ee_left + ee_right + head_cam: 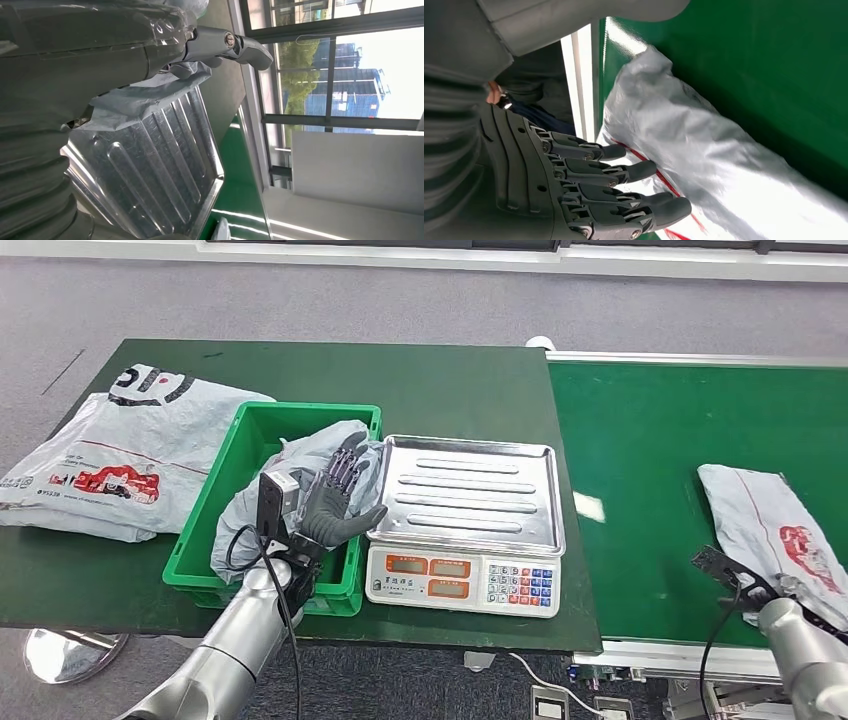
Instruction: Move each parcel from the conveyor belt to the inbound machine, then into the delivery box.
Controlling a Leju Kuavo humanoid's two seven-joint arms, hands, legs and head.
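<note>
While the conveyor belt (680,430) is stretching along the counter's right side and carrying one grey parcel (770,525) near its front right corner, the task is looking roughly midway. A large printed bag (110,455) is lying flat at the left edge of the dark green counter (440,380), outside the box, and I cannot tell whether it counts as handled. The green delivery box (250,500) is sitting near the counter's front edge, left of centre, and a second parcel (300,475) is resting in it, draping over the rim toward the scale. So that parcel is judged delivered, or nearly so. The inbound machine (465,515), a weighing scale with a steel tray, is standing just right of the box with nothing on its tray. The left hand (335,495) is hovering over the box's right rim with fingers spread and apart, touching or just clear of the parcel; which one is unclear. The right hand (589,190) is lying beside the belt parcel with fingers extended and slightly parted, gripping nothing. Remaining, by my judgement: picking up the belt parcel, weighing it, then boxing it.
</note>
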